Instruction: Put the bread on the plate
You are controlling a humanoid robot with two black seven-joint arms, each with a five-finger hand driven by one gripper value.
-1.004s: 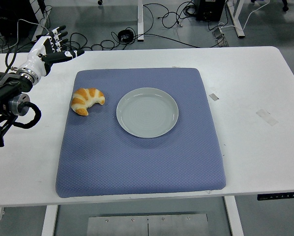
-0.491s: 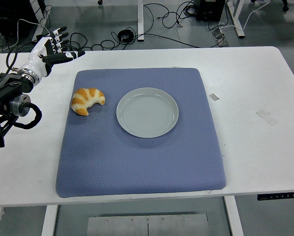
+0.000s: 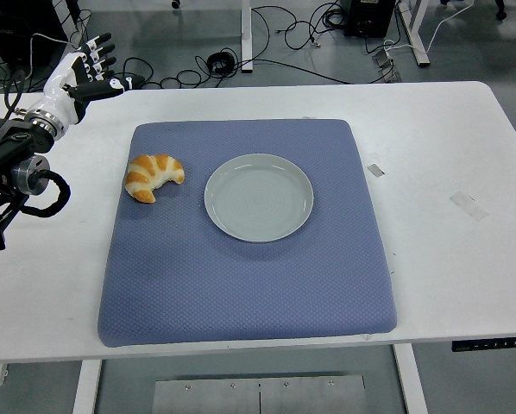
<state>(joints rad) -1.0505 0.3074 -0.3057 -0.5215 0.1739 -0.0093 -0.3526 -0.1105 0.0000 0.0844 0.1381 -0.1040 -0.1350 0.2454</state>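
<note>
— Where was the bread when you looked?

— The croissant (image 3: 154, 177) lay on the blue mat (image 3: 241, 276), near the mat's left edge and towards its far half. It was curved like a horn, with its ends pointing down and to the right. It sat just beside the plate (image 3: 259, 197) but did not touch it; a strip of bare mat showed between them.

— And the plate?

— A round, pale grey-green plate, lying flat a little above the middle of the mat, with nothing on it.

— What was the robot doing?

— Only the left hand (image 3: 78, 74) was in sight. It was up at the far left corner of the white table (image 3: 448, 155), well apart from the croissant and off the mat. The black arm came in from the left edge, and the white hand sat at its end. Its fingers (image 3: 100, 53) were spread and stretched out, the black tips fanned apart, and it held nothing.

— Anything else on the table?

— Two small bits of tape (image 3: 375, 170) on the bare tabletop to the right of the mat. Beyond the far edge, black cables (image 3: 284, 34) trailed over the grey floor.
</note>
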